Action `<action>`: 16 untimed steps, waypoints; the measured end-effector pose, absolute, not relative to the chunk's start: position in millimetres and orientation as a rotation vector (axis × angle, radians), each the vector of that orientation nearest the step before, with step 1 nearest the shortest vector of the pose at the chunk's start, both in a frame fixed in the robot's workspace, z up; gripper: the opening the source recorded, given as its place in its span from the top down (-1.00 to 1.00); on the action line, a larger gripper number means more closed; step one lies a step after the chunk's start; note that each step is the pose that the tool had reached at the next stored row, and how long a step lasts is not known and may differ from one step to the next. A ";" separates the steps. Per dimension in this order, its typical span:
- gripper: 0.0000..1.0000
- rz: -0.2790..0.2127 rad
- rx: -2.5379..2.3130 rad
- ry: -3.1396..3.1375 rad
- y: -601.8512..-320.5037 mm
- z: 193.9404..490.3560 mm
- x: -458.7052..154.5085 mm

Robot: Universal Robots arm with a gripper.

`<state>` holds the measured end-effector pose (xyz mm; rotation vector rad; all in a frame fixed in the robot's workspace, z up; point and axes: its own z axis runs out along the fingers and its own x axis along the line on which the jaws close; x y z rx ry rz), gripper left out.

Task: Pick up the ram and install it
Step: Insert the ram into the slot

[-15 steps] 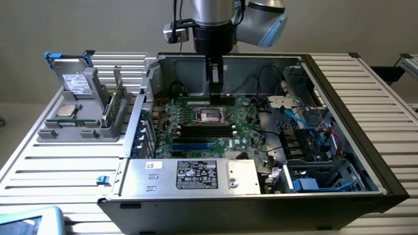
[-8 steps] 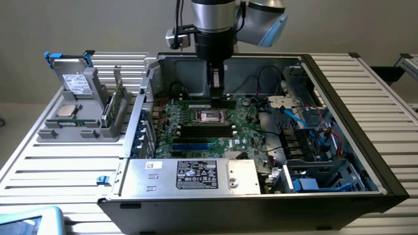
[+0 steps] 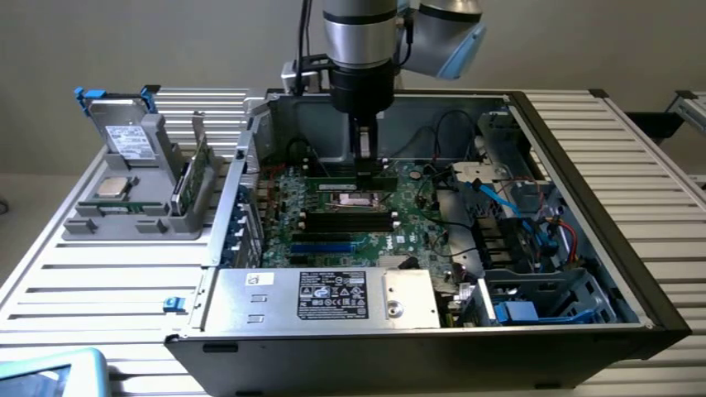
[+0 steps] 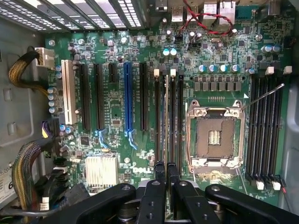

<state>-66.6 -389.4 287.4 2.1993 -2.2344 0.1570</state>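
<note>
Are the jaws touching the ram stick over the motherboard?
Touching. The wrist view shows the jaws pinching the ram edge-on, one on each side.

The ram (image 4: 167,116) is standing edge-on, a thin stick sitting clamped in the pincer (image 4: 167,171), running along the motherboard's black slots (image 4: 180,116).

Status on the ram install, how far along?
Done: the ram is picked up and stands along a black slot beside the empty processor socket. In hand: the claw is shut on it. Left: lowering the ram into the slot, pressing it in, then letting go.
</note>
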 end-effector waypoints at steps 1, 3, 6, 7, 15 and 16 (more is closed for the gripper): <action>0.73 0.157 2.199 -2.234 -389.4 285.5 -66.6; 0.73 0.157 2.199 -2.234 -389.5 281.9 -66.6; 0.73 0.158 2.199 -2.234 -389.4 276.4 -66.6; 0.73 0.159 2.198 -2.233 -389.5 274.8 -66.6; 0.73 0.176 2.190 -2.224 -389.5 264.1 -66.6; 0.73 0.176 2.190 -2.224 -389.5 263.6 -66.6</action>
